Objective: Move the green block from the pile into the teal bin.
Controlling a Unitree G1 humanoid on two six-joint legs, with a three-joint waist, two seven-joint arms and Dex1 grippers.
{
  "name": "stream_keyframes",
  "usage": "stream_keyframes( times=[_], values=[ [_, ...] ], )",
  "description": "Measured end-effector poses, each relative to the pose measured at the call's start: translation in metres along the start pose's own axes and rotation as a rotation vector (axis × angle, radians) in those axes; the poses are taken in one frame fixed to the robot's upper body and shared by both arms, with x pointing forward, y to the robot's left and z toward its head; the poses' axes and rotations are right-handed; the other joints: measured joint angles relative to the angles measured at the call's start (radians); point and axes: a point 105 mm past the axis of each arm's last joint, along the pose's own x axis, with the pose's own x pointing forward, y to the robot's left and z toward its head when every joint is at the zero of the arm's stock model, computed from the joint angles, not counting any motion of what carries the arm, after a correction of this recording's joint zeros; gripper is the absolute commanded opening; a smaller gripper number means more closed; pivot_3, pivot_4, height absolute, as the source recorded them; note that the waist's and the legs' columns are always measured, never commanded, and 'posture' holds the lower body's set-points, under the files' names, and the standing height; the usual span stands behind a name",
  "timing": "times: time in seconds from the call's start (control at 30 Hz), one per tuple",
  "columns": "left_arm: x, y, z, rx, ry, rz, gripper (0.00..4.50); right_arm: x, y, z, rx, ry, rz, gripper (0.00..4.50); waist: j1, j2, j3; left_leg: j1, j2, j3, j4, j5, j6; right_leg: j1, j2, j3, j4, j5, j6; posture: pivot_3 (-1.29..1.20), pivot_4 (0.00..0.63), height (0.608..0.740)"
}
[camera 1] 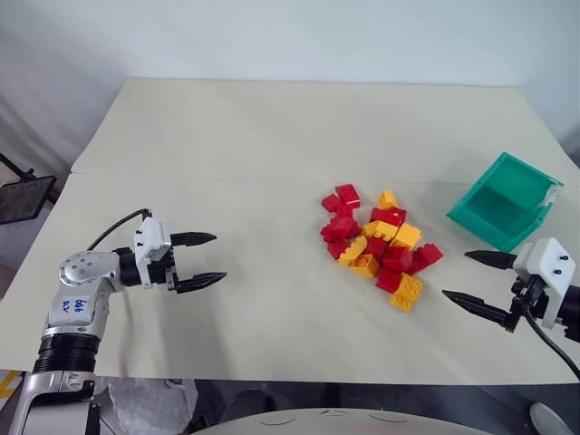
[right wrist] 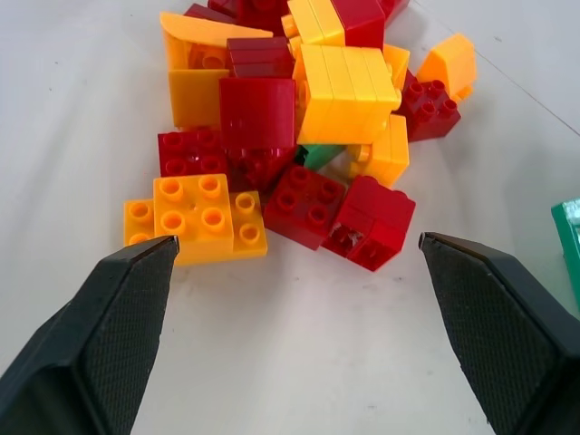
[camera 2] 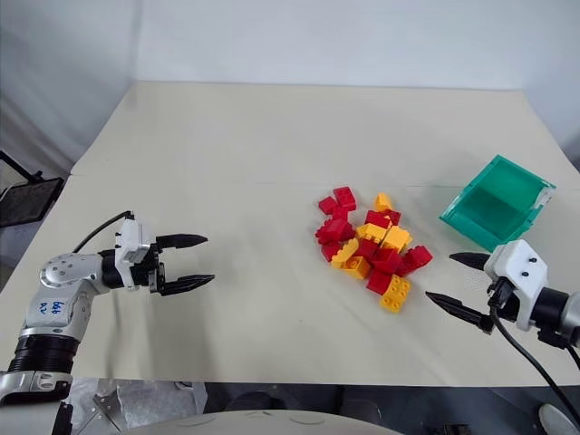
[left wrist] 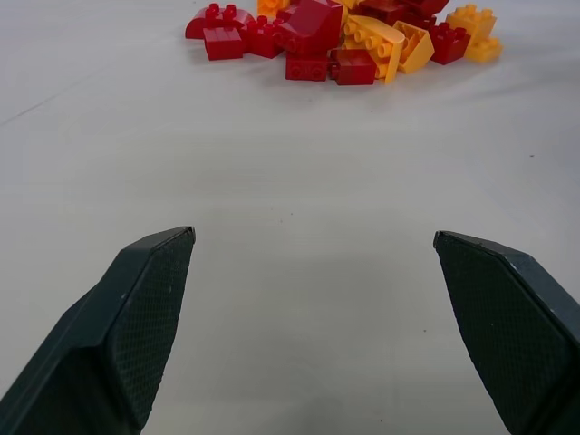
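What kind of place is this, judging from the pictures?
Probably a robot test bench in a lab or workroom: a plain cloth-covered table against a bare wall, with just a pile of toy bricks and a teal bin laid out.

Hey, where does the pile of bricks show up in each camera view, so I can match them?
Left eye view: the pile lies right of centre, left of the bin.
Right eye view: the same spot.
Left wrist view: far ahead of the left gripper.
Right wrist view: close ahead of the right gripper.
Shared landmark: the flat yellow brick at the pile's near corner, nearest the right gripper.
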Motion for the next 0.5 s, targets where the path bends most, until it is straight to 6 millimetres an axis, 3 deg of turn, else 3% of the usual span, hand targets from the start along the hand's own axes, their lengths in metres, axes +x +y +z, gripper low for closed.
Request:
stream_keyframes(
  times=[0.3,0.4,0.5],
  values=[
    [0.01,0.005,0.006,-0.043,-0.021,0.015,4.5,0.008,-0.003,0.017,0.004,-0.066,-0.086,4.45,0.0,0.0,0.0,0.0,0.0,0.0,0.004,0.0,0.0,0.0,0.0,0.001,0.004,0.0,0.0,0.0,0.15,0.74],
    [0.014,0.004,0.008,-0.034,-0.018,0.007,4.5,0.012,-0.002,0.028,0.004,-0.091,-0.123,3.84,-0.001,0.0,0.0,0.0,0.0,0.0,0.006,0.0,-0.001,0.0,0.0,0.001,0.005,0.0,0.0,0.0,0.15,0.74],
    [0.021,0.006,0.015,-0.02,-0.033,-0.001,4.5,0.026,0.006,0.059,0.016,-0.2,-0.156,2.86,-0.002,0.0,0.0,-0.001,0.001,-0.001,0.01,-0.001,-0.002,-0.001,-0.001,0.002,0.009,-0.001,-0.002,0.0,0.15,0.74]
  ],
)
